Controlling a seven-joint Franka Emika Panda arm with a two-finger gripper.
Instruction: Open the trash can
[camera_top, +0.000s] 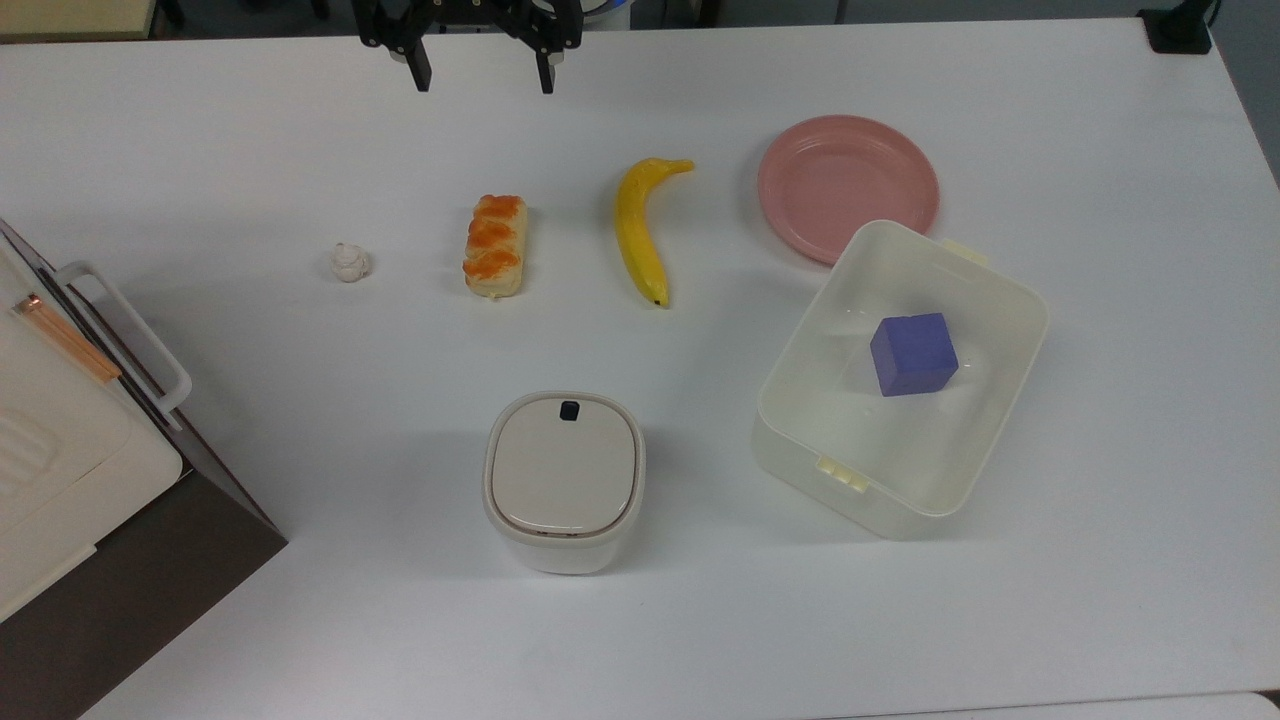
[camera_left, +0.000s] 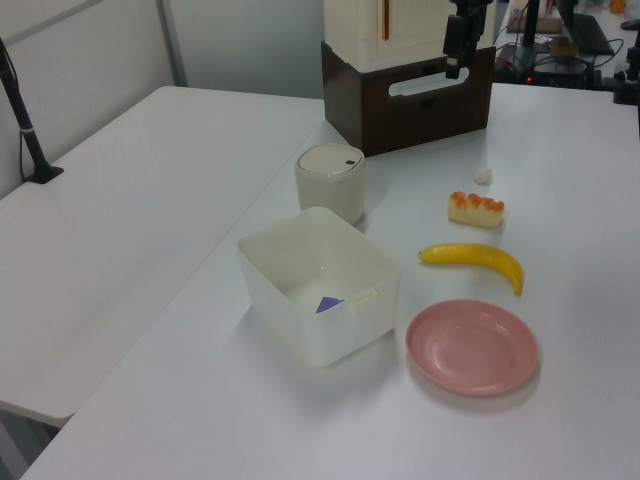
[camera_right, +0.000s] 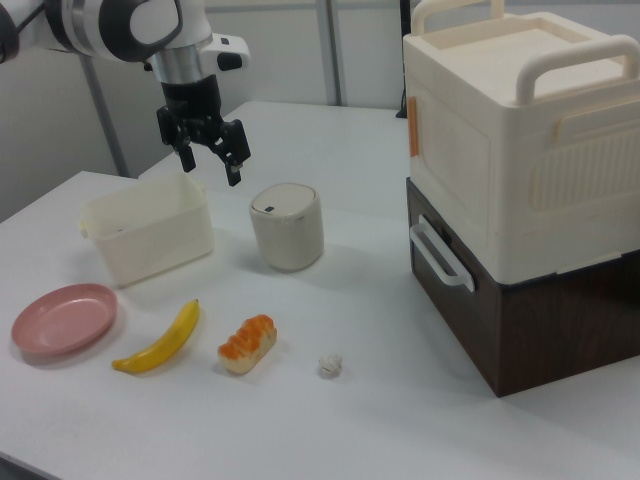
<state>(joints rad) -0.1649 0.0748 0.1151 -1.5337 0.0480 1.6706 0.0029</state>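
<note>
Tool (camera_top: 478, 75) hangs at the far edge of the surface (camera_top: 200, 150) in the top view, fingers spread apart w/ nothing between them. The trash can (camera_top: 565, 482) lies toward the bottom of the top view from it, slightly to the top view's right, well apart, w/ the bread piece (camera_top: 494, 246) and banana (camera_top: 640, 228) in the row between. In the right view the tool (camera_right: 211, 161) is up in the air, above and to the right view's left of the can (camera_right: 287, 226). So my read: the coming move is a long reach across that row, then down onto the lid.

Key relation: the small black button (camera_top: 570, 409) sits at the lid edge that faces the tool, i.e. the near side for the approach. Hinge prob. on the opposite edge, can't confirm.

Can itself: small, cream-white, rounded-square body, beige lid (camera_top: 563, 466) lying flat and closed, no gap visible. It stands upright on the surface, between the big cream-and-brown appliance (camera_top: 90, 440) on the top view's left and the translucent tub (camera_top: 990, 290) on the right, touching neither. Tub holds a purple cube (camera_top: 913, 353). Pink plate (camera_top: 846, 185) just beyond the tub.
</note>
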